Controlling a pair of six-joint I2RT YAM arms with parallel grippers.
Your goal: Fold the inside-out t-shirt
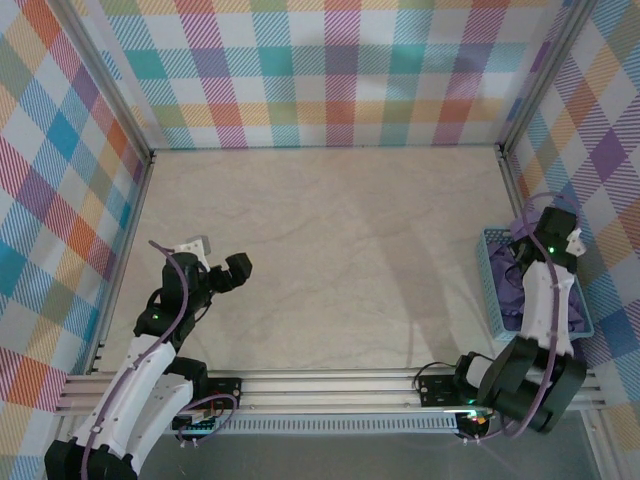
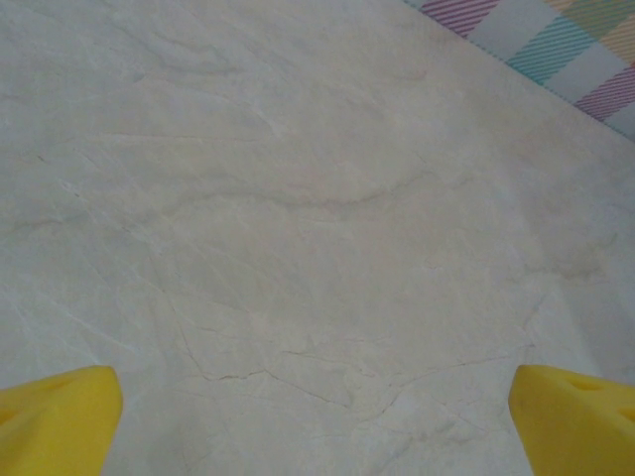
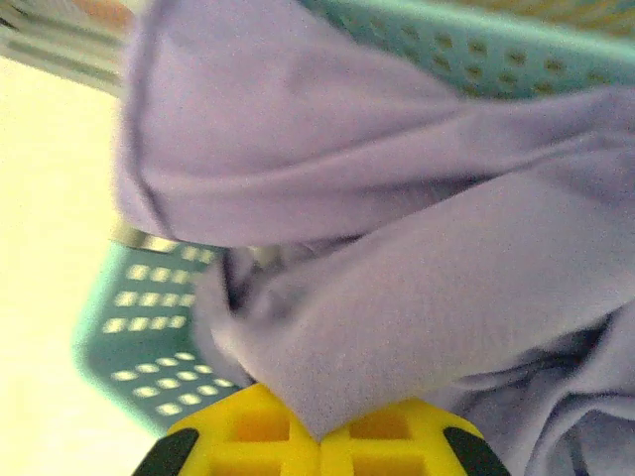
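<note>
I held the right hand (image 3: 319,436) clamped on a fold of the t-shirt (image 3: 397,297), which lay bunched in the basket (image 3: 139,327), ready for lifting out, while the left hand (image 2: 317,421) hung with fingers apart over the worktop (image 2: 298,198).

- Lab-type robot test cell.
- Plaid cloth walls (image 1: 340,70) on three sides.
- Aluminium rail (image 1: 330,385) at near edge; left arm (image 1: 150,365), right arm (image 1: 545,320) bolted there.
- Pale bare table (image 1: 330,250).
</note>
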